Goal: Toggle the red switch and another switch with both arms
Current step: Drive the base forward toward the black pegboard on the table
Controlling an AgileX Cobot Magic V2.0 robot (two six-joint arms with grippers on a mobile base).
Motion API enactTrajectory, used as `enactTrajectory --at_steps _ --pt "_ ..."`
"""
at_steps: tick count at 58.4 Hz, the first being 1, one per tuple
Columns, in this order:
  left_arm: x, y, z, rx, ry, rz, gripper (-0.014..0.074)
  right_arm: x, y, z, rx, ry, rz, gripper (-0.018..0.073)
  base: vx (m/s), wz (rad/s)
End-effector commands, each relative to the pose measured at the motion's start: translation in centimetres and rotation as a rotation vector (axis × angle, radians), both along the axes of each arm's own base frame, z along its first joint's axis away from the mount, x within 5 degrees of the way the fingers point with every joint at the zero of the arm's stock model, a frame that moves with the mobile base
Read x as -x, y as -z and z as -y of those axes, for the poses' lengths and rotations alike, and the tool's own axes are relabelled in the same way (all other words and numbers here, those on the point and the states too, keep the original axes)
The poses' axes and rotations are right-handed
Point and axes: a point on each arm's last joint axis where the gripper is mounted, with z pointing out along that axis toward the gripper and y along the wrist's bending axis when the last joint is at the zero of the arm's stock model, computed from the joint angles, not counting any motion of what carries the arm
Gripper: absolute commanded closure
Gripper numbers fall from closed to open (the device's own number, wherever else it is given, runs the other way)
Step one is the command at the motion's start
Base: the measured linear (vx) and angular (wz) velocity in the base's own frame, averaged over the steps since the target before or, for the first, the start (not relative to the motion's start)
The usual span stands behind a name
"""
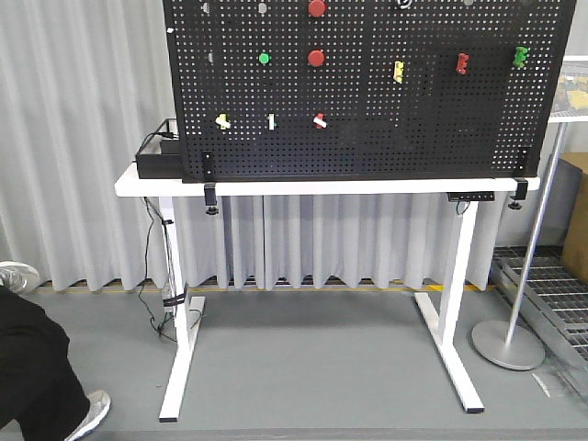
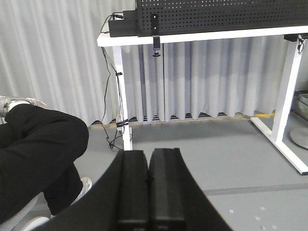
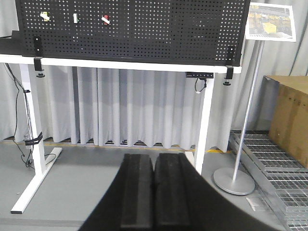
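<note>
The red switch point(image 1: 320, 120) is a tiny red-based toggle low on the black pegboard point(image 1: 423, 129); the right wrist view has it at the top left point(image 3: 105, 19). Another switch point(image 1: 222, 120), pale yellow with a white lever, sits to its left point(image 3: 44, 15). My left gripper point(image 2: 148, 156) is shut with nothing in it, low over the floor and well short of the table; its view shows only the pegboard's bottom edge, so the switches are hidden there. My right gripper point(image 3: 154, 160) is also shut and holds nothing, far below the board. Neither arm appears in the front view.
A white table point(image 1: 303, 186) carries the pegboard. A white toggle point(image 1: 272, 120) sits between the two switches, and round red buttons point(image 1: 316, 58) are above. A seated person's black-clad leg point(image 2: 38, 144) is at the left. A sign stand point(image 3: 234, 180) and a cardboard box point(image 3: 291, 120) are at the right.
</note>
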Motion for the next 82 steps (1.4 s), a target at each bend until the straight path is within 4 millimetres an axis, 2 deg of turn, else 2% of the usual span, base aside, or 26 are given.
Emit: enactTrajectory --at_steps 1,82 --pt "-0.05 -0.12 0.09 0.014 0.008 0.07 0.0594 0.07 -0.62 -0.02 0.005 0.0 0.086 0.0566 0.0 -0.01" --pt "-0.05 -0.12 0.09 0.014 0.008 0.07 0.0594 0.07 -0.62 -0.02 0.005 0.0 0.086 0.0566 0.06 -0.02"
